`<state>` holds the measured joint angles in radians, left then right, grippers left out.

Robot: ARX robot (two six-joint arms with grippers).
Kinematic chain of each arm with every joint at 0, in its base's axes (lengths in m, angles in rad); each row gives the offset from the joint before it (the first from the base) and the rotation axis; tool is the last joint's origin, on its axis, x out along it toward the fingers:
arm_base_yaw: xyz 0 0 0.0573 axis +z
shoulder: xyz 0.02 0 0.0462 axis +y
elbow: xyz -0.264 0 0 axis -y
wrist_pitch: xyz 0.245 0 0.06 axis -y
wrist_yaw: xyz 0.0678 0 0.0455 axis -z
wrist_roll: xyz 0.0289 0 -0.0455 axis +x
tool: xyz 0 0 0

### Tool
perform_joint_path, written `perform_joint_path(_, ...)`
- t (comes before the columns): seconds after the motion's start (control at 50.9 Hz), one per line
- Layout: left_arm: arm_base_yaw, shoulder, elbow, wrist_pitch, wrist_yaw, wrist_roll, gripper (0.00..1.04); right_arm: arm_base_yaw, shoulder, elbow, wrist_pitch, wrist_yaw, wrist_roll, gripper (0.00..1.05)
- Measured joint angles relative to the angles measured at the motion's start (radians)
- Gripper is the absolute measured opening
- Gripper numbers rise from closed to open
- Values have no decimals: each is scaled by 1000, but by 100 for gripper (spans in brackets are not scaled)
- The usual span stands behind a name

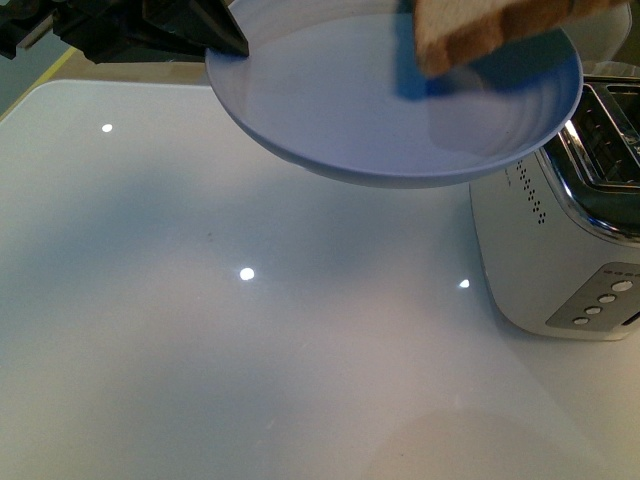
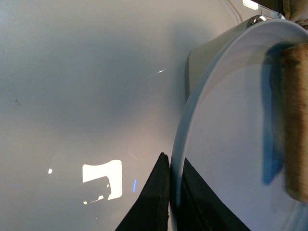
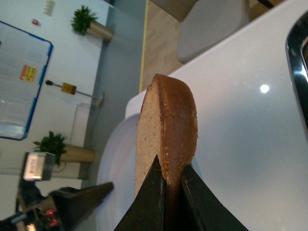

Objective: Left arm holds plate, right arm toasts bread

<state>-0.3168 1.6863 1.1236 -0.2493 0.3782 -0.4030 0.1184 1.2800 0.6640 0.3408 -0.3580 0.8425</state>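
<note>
My left gripper (image 2: pixel 174 162) is clamped on the rim of the pale blue plate (image 1: pixel 350 120), one dark finger on each face. It holds the plate in the air above the white table (image 1: pixel 200 350). My right gripper (image 3: pixel 171 166) pinches the bread slice (image 3: pixel 166 120) by its crust, with the slice standing edge-on between the two fingers. In the front view the bread hangs over the right part of the plate and casts a blue shadow on it. I cannot tell whether bread and plate touch. A white and chrome toaster (image 1: pixel 560 260) stands on the table at the right, just beside the plate's right rim, its top slots showing.
</note>
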Motion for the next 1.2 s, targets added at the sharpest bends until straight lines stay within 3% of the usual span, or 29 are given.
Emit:
perform_joint_path(0.216,0,0,-15,0,-1,0,3,-125,-98,99,14,-19,36,3)
perform_joint_path(0.373,-2,-2,-16,0,0,0,3,-171,-126,154,-83,227,-212,3)
perform_joint_path(0.471,-6,-3,-16,3,1,0,3,-159,-101,127,-77,366,-520,3)
perform_joint_path(0.569,-6,-4,-18,4,0,-2,3,-130,-73,85,-49,407,-668,3)
perform_joint_path(0.824,-6,-5,-28,4,0,-2,3,-56,14,2,-22,478,-858,3)
perform_joint_path(1.197,-6,-11,-31,8,0,-3,3,-10,86,-9,-14,494,-893,3)
